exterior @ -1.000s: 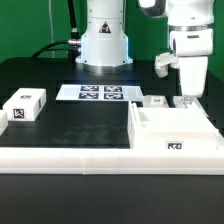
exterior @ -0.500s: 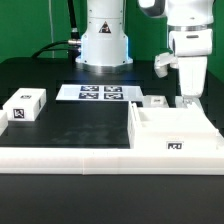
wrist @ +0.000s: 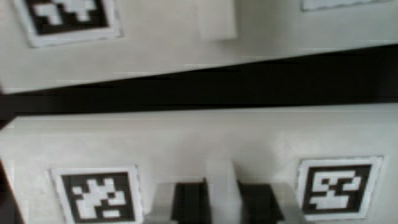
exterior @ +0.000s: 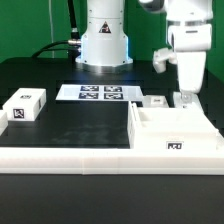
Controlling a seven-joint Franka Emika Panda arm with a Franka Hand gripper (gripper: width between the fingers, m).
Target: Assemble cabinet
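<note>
The cabinet (exterior: 176, 131), a large white box with compartments and a tag on its front, stands at the exterior view's right front. My gripper (exterior: 186, 96) hangs behind its far edge. In the wrist view my gripper (wrist: 222, 203) has its two dark fingers (wrist: 187, 203) closed narrowly on a thin white ridge of a white tagged part (wrist: 214, 140), with one tag on each side. A second white tagged part (wrist: 125, 40) lies just beyond it. A small white tagged block (exterior: 24, 106) sits at the exterior view's left.
The marker board (exterior: 100, 93) lies at the back centre in front of the arm's base (exterior: 104, 45). A small white piece (exterior: 155, 101) sits behind the cabinet. A long white wall (exterior: 65, 155) runs along the table's front edge.
My gripper has risen slightly behind the cabinet's far edge. The white tagged part in it has risen with it. Nothing else has moved.
</note>
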